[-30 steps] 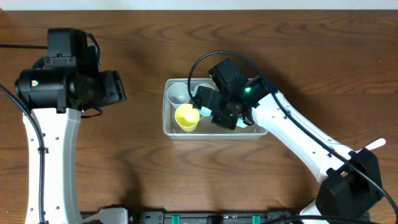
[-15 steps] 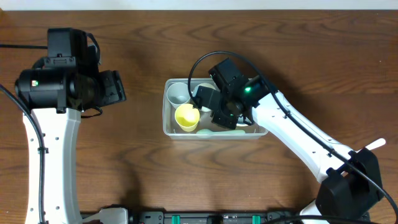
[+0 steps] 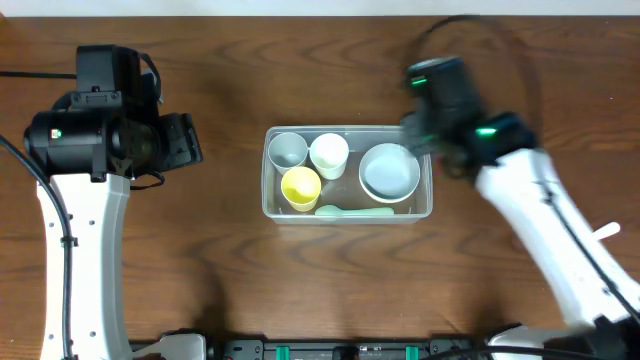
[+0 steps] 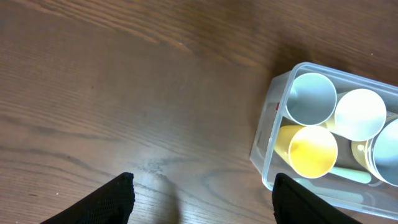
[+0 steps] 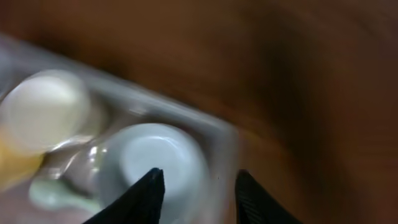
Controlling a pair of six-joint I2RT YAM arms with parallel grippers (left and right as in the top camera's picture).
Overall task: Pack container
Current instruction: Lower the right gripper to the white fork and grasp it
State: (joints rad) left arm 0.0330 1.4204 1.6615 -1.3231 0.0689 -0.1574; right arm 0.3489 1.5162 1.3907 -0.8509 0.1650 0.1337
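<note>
The clear plastic container [image 3: 268, 203] stands mid-table. It holds a grey cup [image 3: 288, 150], a white cup [image 3: 329, 153], a yellow cup [image 3: 300, 187], a pale-blue bowl [image 3: 390, 172] and a pale-green spoon [image 3: 355, 211]. My right gripper [image 5: 196, 193] is open and empty, above the container's right end over the bowl [image 5: 155, 155] and rim [image 5: 225, 137]; its view is blurred. In the overhead view the right gripper [image 3: 418, 130] sits at the container's far right corner. My left gripper [image 4: 202, 199] is open and empty over bare wood, left of the container [image 4: 266, 134]; overhead it shows at the left [image 3: 190, 140].
A white object [image 3: 605, 232] lies at the right edge of the table beside the right arm. The left arm's base column [image 3: 85, 260] runs down the left side. Wood table surface [image 3: 220, 270] surrounds the container.
My right gripper has lifted out of the container and swung up and to the right, leaving the pale-blue bowl inside. The left arm has not moved.
</note>
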